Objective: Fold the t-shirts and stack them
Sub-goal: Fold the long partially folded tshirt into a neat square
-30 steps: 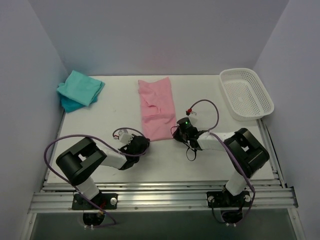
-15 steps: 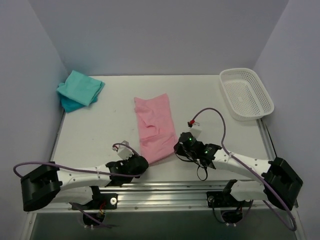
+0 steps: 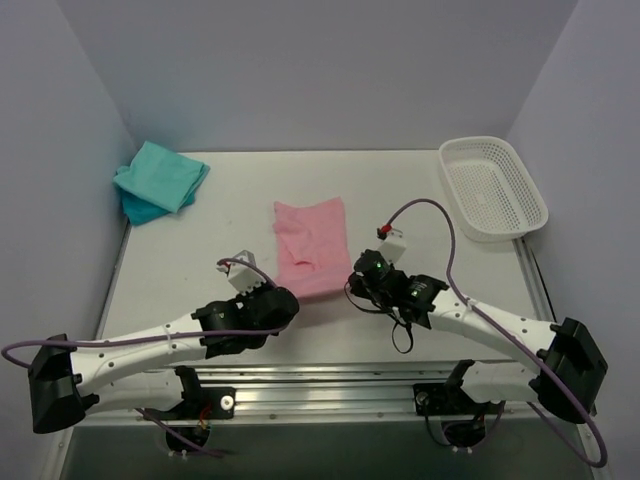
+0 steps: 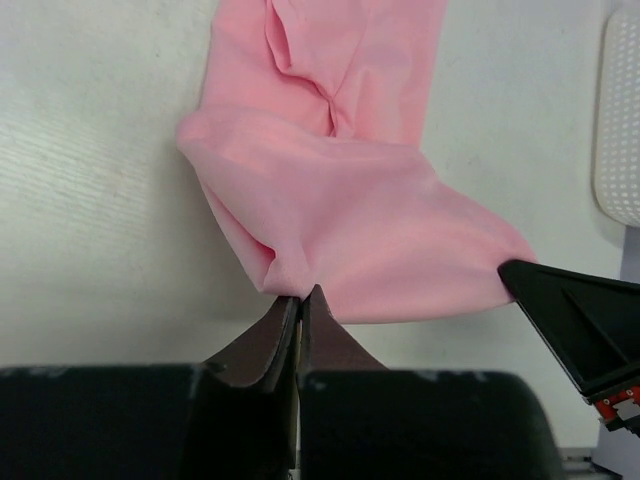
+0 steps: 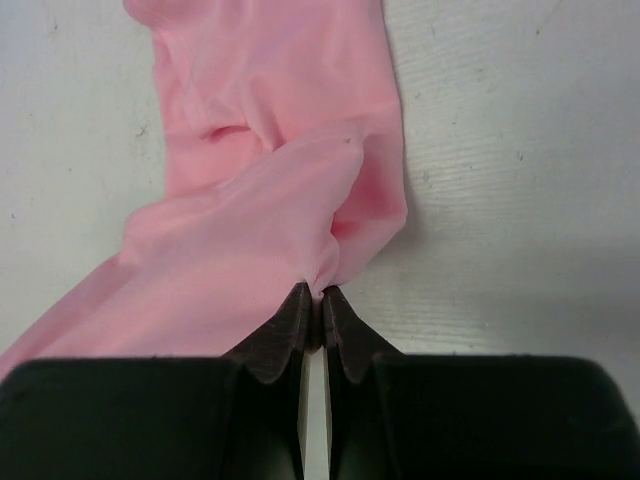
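Note:
The light pink t-shirt (image 3: 312, 245) lies mid-table, its near end lifted and drawn back toward me. My left gripper (image 3: 285, 297) is shut on the shirt's near left corner, seen in the left wrist view (image 4: 300, 291) pinching pink cloth (image 4: 340, 210). My right gripper (image 3: 352, 283) is shut on the near right corner, seen in the right wrist view (image 5: 318, 292) gripping bunched pink cloth (image 5: 250, 230). A folded teal t-shirt (image 3: 162, 174) sits on a blue one (image 3: 140, 209) at the far left corner.
A white mesh basket (image 3: 493, 187) stands at the far right of the white table (image 3: 200, 250); its edge shows in the left wrist view (image 4: 620, 120). Grey walls close in the left, far and right sides. The right gripper's black tip (image 4: 570, 315) shows in the left wrist view.
Both grippers have lifted the pink shirt's near corners and drawn them back toward me, dragging the shirt nearer. Both arms have drawn back toward their bases.

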